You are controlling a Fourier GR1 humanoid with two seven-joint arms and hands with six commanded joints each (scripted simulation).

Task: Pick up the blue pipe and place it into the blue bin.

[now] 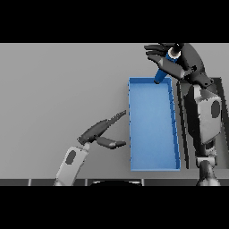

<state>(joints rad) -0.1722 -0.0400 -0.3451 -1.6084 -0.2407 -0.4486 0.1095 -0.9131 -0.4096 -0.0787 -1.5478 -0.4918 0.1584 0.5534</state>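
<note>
The blue pipe (163, 67) is held tilted above the far end of the blue bin (153, 152), its lower end reaching down to the bin's far rim and its upper end, capped in a pale tip, caught up inside the right hand (172, 61). The fingers of that hand are curled round the pipe's upper part, with the fingertips spread out toward the left. The right arm (205, 112) is seen running along the bin's right side, from the lower edge up to the hand. The bin is laid lengthwise on the grey table (62, 89), and only its bare blue floor is shown inside. The left hand (100, 132) is placed just beside the bin's left wall, its fingers held straight and relaxed and pointed toward the bin, with nothing gripped.
</note>
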